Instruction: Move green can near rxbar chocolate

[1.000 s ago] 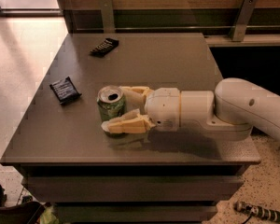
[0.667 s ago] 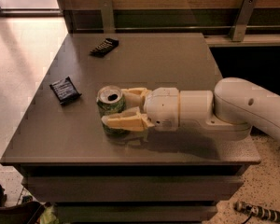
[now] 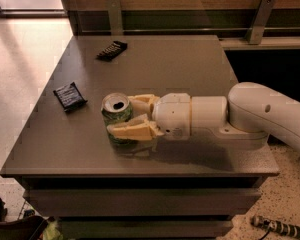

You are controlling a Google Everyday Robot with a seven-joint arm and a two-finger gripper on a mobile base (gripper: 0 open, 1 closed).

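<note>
Green can (image 3: 114, 112) being gripped upright by end effector (image 3: 123, 115), 2 fingers clamped on sides, near worktop (image 3: 190, 64) front edge. Best kept level while being carried toward rxbar chocolate (image 3: 112, 50) at back-left corner.

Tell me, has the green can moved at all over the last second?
Yes. The green can has shifted slightly left, a little nearer the dark packet, with the gripper closed around it.
</note>
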